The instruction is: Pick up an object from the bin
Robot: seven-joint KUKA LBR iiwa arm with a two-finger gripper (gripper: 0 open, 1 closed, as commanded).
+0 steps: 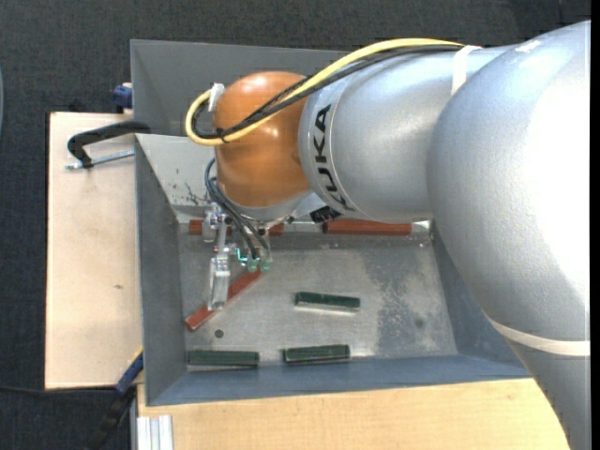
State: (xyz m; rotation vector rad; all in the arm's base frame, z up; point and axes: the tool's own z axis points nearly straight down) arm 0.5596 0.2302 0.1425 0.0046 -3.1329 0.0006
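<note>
1. Claw (221, 287) sits low over the left of the bin floor, under the rounded glossy orange wrist cover (258, 139); clenched or released, cannot tell
2. Red-brown stick (200, 317), thin and flat, lies diagonally right beneath the claw; its lower end points to the front-left corner; contact unclear
3. Dark green bars, flat, matte: one (327, 301) right of the claw at mid-floor; two (316, 352) (222, 357) along the front wall
4. Second red-brown strip (367, 226) lies along the back wall
5. Grey metal bin (155, 251), scuffed floor; smooth silver arm (394, 148) reads "UKA" in black; yellow cable (375, 52) loops over it
</note>
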